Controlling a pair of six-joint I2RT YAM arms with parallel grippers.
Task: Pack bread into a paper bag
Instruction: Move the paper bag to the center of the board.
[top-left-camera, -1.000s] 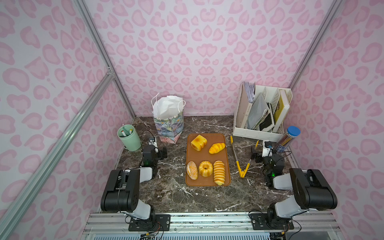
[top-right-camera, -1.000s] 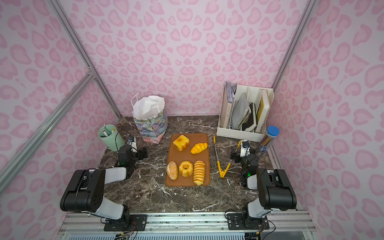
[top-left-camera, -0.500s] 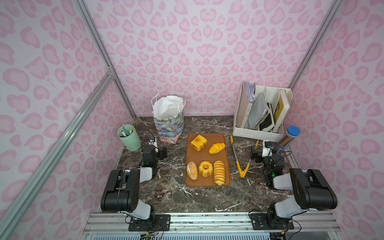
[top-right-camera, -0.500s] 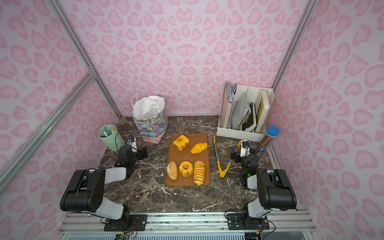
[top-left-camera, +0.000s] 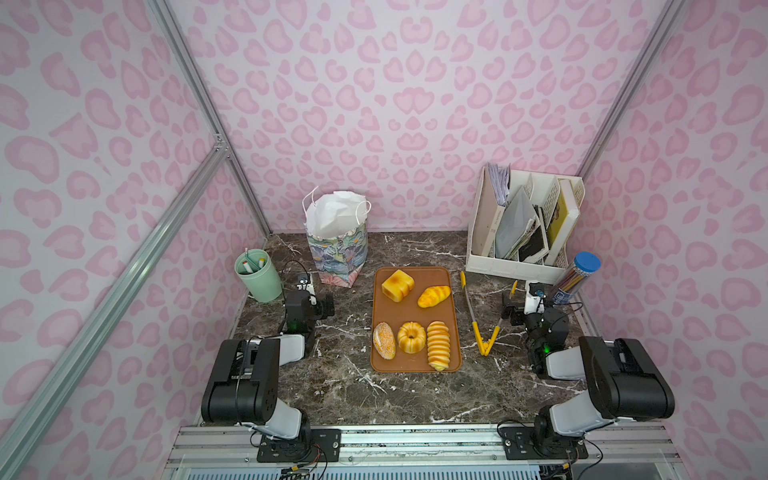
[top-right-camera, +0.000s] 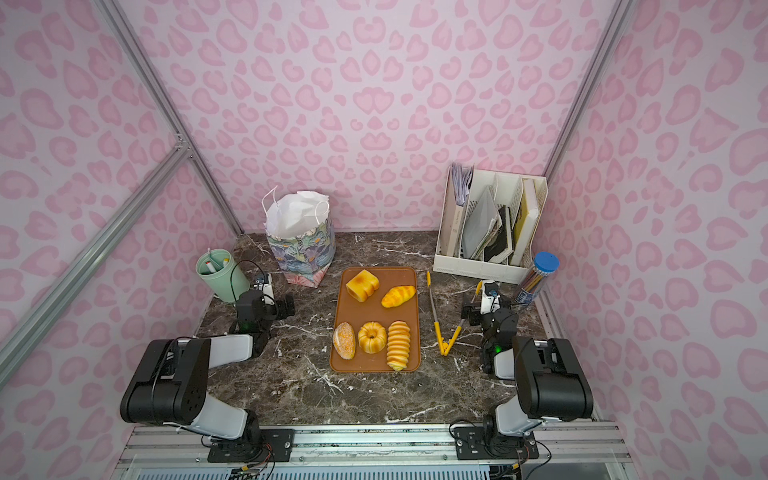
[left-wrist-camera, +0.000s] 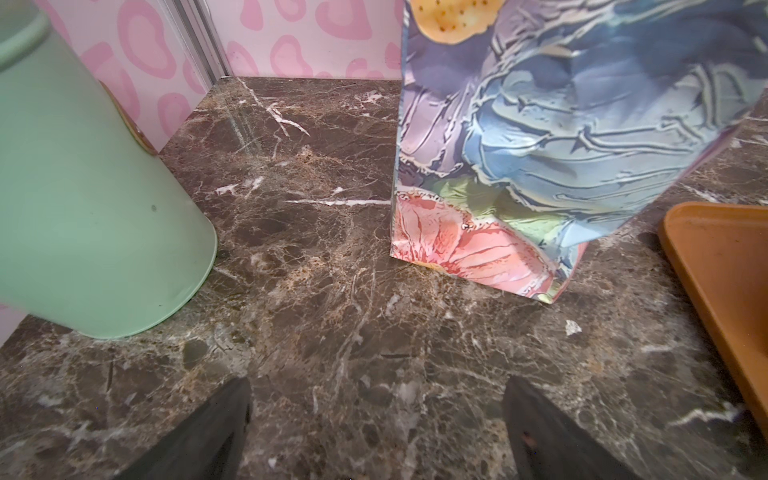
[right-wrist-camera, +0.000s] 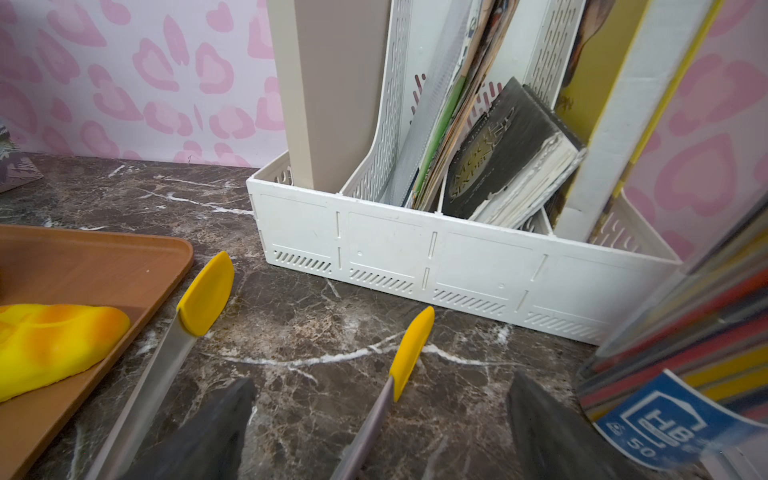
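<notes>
The bread lies on a brown tray (top-left-camera: 415, 368) in both top views: a square loaf (top-left-camera: 397, 284), a croissant (top-left-camera: 433, 296), a sprinkled oval bun (top-left-camera: 383, 340), a ring bun (top-left-camera: 411, 337) and a ridged roll (top-left-camera: 438, 344). The floral paper bag (top-left-camera: 337, 249) stands upright behind the tray's left corner. My left gripper (left-wrist-camera: 378, 386) rests low over the marble, open and empty, with the bag (left-wrist-camera: 561, 145) just ahead. My right gripper (right-wrist-camera: 380, 386) is open. One arm of the yellow tongs (right-wrist-camera: 409, 353) lies between its fingers, ungripped. The croissant (right-wrist-camera: 50, 345) shows beside them.
A mint-green cup (top-left-camera: 259, 280) with pens stands close to the left gripper, large in the left wrist view (left-wrist-camera: 83, 208). A white file rack (top-left-camera: 523, 232) and a tube of pencils (top-left-camera: 579, 274) crowd the back right. The tongs (top-left-camera: 478, 324) lie right of the tray.
</notes>
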